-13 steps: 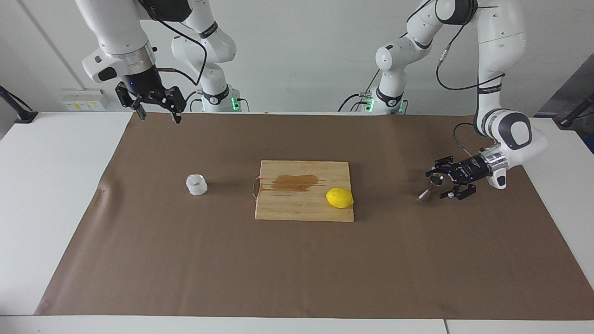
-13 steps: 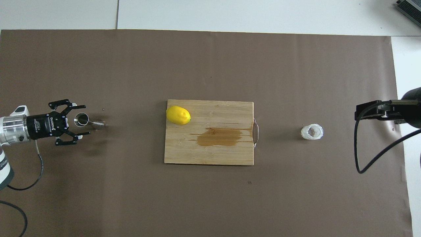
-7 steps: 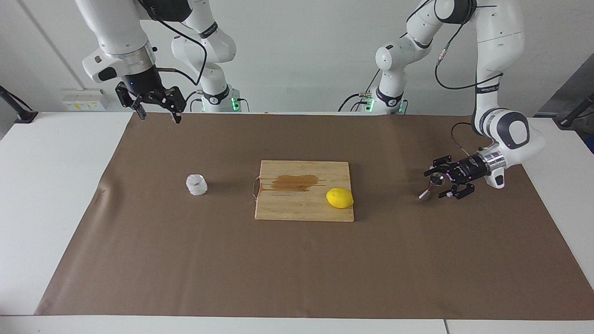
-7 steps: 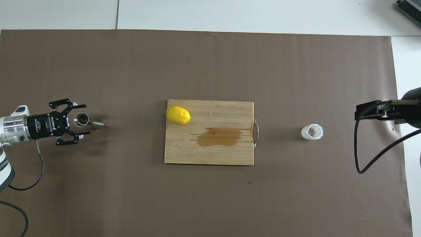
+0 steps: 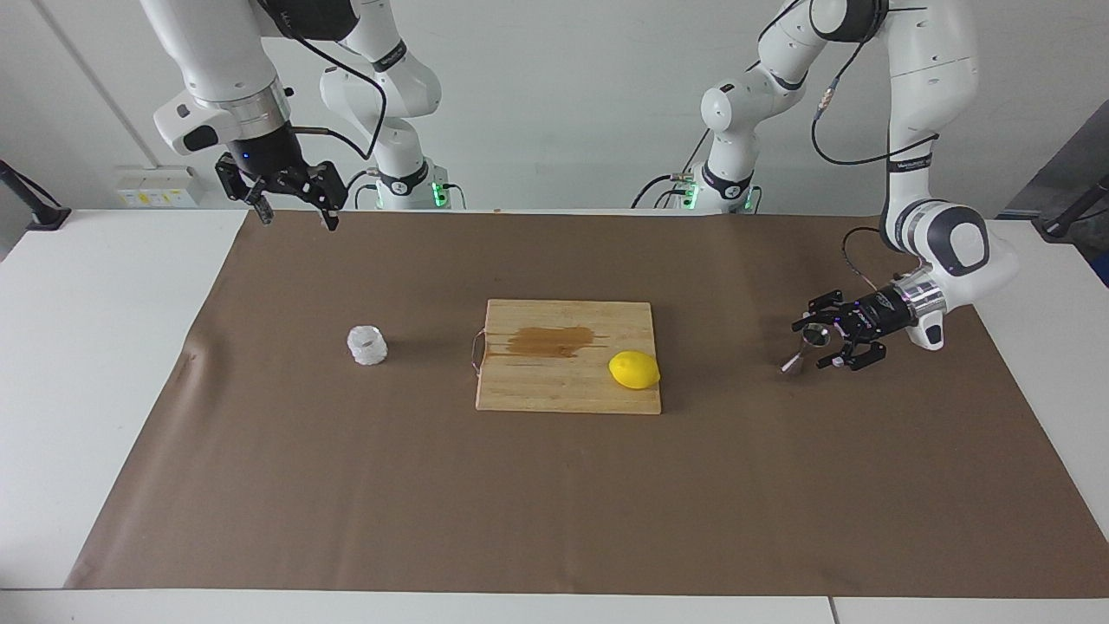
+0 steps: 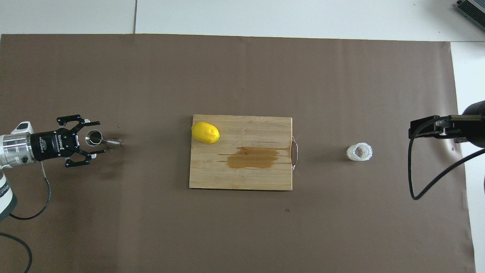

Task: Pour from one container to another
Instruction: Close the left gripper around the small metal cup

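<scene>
The small shiny metal jigger (image 5: 810,336) (image 6: 94,137) stands upright on the brown mat toward the left arm's end of the table. My left gripper (image 5: 815,346) (image 6: 101,137) lies low and level around it, open, one finger on each side with small gaps showing. The whitish bumpy cup (image 5: 367,345) (image 6: 359,151) stands alone toward the right arm's end. My right gripper (image 5: 296,217) waits open, raised above the mat near the right arm's end. In the overhead view only part of it shows.
A wooden cutting board (image 5: 563,390) (image 6: 242,178) with a brown wet stain (image 5: 550,341) lies mid-table between the cup and the jigger. A yellow lemon (image 5: 633,370) (image 6: 205,132) rests on its corner toward the jigger. A black cable loops beside the right arm.
My left gripper's fingers have drawn slightly closer together around the jigger, and the wrist has shifted a little. The jigger, the cup and the right arm have not moved.
</scene>
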`<state>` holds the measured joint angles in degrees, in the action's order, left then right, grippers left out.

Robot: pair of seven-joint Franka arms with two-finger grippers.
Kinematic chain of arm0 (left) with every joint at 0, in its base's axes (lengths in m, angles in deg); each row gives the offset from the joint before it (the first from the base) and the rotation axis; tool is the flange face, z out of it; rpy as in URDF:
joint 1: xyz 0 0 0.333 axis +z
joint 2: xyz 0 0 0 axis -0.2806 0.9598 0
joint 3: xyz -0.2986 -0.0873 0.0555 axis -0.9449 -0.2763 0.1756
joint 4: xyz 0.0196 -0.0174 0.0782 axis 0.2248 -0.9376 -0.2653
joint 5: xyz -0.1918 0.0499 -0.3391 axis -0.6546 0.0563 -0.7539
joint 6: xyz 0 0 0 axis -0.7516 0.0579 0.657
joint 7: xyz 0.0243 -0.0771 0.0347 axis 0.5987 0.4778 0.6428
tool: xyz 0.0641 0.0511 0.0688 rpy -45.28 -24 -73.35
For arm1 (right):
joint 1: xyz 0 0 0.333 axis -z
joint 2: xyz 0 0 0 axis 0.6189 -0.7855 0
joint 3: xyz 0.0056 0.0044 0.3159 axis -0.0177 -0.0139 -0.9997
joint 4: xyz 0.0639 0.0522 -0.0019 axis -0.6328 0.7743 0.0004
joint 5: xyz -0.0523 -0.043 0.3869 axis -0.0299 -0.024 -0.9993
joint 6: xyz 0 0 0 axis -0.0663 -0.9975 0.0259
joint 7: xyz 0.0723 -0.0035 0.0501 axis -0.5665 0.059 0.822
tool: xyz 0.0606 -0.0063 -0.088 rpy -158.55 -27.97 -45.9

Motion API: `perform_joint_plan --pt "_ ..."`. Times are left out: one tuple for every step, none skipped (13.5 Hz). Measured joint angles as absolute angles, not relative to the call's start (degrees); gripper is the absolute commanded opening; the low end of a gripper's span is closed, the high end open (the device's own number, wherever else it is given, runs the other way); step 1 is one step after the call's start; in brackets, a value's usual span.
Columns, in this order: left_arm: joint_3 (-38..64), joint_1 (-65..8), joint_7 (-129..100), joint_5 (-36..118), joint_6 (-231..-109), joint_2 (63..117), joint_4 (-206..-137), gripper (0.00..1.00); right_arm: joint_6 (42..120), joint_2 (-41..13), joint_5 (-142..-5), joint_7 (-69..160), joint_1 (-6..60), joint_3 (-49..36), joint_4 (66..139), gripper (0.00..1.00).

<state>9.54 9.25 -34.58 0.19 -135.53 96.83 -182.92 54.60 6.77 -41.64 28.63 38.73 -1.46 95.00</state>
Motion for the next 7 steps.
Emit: perform_joint_plan --pt "9.54 9.25 -34.58 0.18 -135.54 96.83 -182.97 0.79 54.60 6.77 -41.64 28.63 38.73 -1.46 95.00 1.00" --pt "9.54 9.25 -34.58 0.18 -135.56 96.83 -183.01 0.76 54.60 6.77 -41.64 28.63 38.72 -1.46 95.00 1.00" --pt "9.54 9.25 -34.58 0.18 -135.57 96.83 -183.04 0.76 54.60 6.77 -41.64 28.63 38.73 -1.46 95.00 1.00" --pt "9.54 9.25 -34.58 0.17 -135.58 96.83 -183.07 0.75 54.60 6.77 -41.64 28.63 38.72 -1.46 95.00 1.00" --pt "9.54 9.25 -34.58 0.17 -135.59 96.83 -183.08 0.73 54.60 6.77 -41.64 28.63 38.73 -1.46 95.00 1.00" --pt "9.54 9.25 -34.58 0.17 -135.59 96.83 -183.08 0.72 54.60 6.77 -41.64 28.63 38.73 -1.46 95.00 1.00" --pt "9.55 9.25 -34.58 0.17 -135.59 96.83 -183.09 0.70 54.60 6.77 -41.64 28.63 38.73 -1.46 95.00 1.00"
